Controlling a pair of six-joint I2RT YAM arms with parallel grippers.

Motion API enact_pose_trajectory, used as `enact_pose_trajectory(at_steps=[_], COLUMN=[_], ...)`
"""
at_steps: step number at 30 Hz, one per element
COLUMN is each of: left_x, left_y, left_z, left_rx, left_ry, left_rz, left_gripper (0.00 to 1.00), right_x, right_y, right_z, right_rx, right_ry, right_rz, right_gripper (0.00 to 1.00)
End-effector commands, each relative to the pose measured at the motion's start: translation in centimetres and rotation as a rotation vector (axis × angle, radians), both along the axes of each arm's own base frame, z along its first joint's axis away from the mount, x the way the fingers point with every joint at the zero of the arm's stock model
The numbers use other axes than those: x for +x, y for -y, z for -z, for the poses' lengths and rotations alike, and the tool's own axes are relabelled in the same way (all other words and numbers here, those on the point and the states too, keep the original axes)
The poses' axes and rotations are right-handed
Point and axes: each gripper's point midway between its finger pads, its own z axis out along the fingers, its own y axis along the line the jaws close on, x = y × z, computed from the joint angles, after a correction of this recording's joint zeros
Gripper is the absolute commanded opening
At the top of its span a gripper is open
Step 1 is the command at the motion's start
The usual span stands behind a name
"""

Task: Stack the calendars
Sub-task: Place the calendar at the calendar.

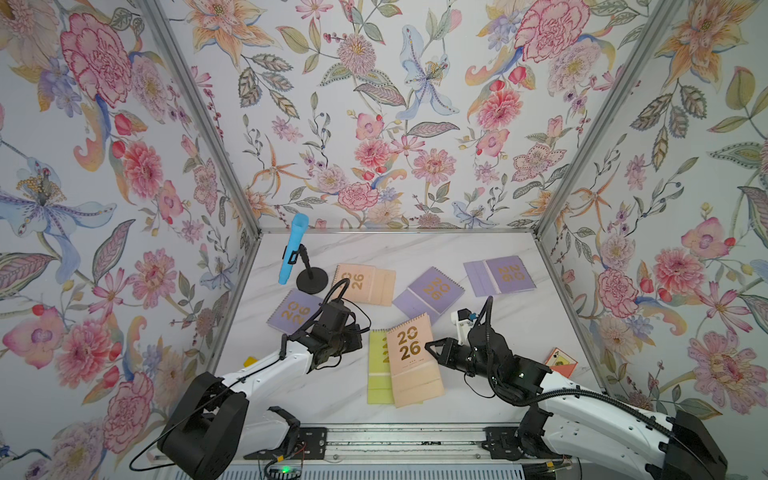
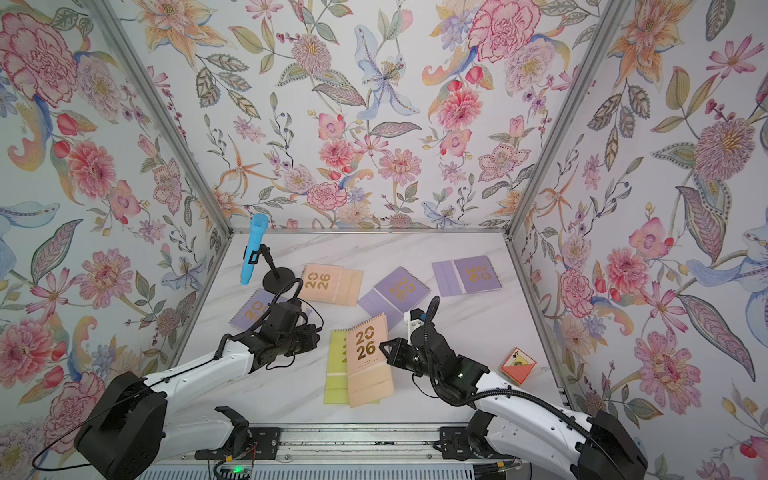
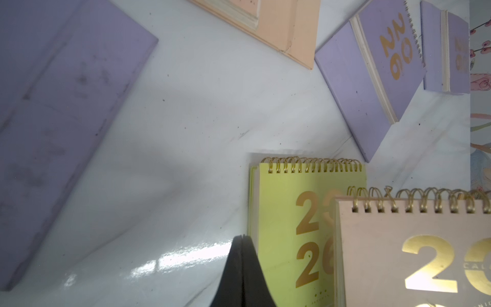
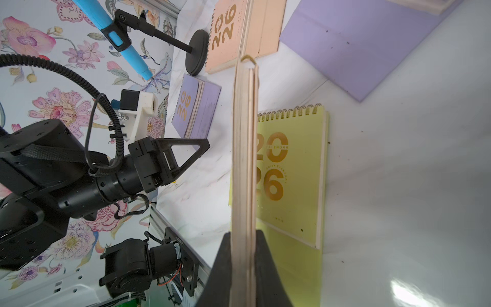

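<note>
Marble tabletop [image 1: 415, 249], near centre: your right tool [image 1: 429, 344] pinches the peach calendar [image 1: 413, 365], overlapping the yellow-green calendar [image 1: 377, 374]; left tool [image 3: 242, 239] pressed together, empty. Placing step. Next, likely: square it, release; four calendars [image 1: 436, 289] wait farther back.

Front ctr: upper calendar [image 1: 415, 365] overlaps lower calendar [image 1: 377, 374] on its R side (touching or not, can't tell). Behind, L to R: left calendar [image 1: 291, 311], mic stand [image 1: 311, 280], back-left calendar [image 1: 363, 282], middle calendar [image 1: 434, 291], back-right calendar [image 1: 505, 274]. Playing card [image 1: 561, 362] far R.
</note>
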Motion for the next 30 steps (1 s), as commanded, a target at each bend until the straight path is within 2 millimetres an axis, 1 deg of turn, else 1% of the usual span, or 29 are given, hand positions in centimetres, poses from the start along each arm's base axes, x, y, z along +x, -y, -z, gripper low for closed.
enact_pose_trajectory(at_steps=[1,5,11,13,18,21,30], left_x=[-0.5,-1.0,-1.0,-1.1,-1.2,-1.3,-1.5], left_y=[0.0,0.2,0.5,0.6,0.8,0.9,1.4], left_z=[0.7,1.5,1.9,2.1,2.6,2.7,3.0], left_rx=[-0.016,-0.029,-0.041,-0.046,-0.050,-0.059,-0.071], left_ry=[0.002,-0.017,-0.026,-0.035,-0.048,-0.050,-0.061], left_rz=[0.023,0.037,0.043,0.044,0.048,0.049,0.060], left_gripper=[0.00,0.00,0.00,0.00,0.00,0.00,0.00], right_x=[1.3,1.3,1.3,1.4,1.5,1.6,1.7], right_y=[-1.8,-2.2,-2.7,-2.6,-3.5,-3.8,-4.2], right_z=[-3.4,-2.9,-2.3,-1.8,-1.6,-1.0,0.6], right_rx=[0.186,0.258,0.288,0.294,0.313,0.320,0.319], right_ry=[0.073,0.073,0.073,0.064,0.051,0.041,0.007], right_rz=[0.064,0.074,0.062,0.063,0.038,0.034,0.037], right_gripper=[0.00,0.00,0.00,0.00,0.00,0.00,0.00])
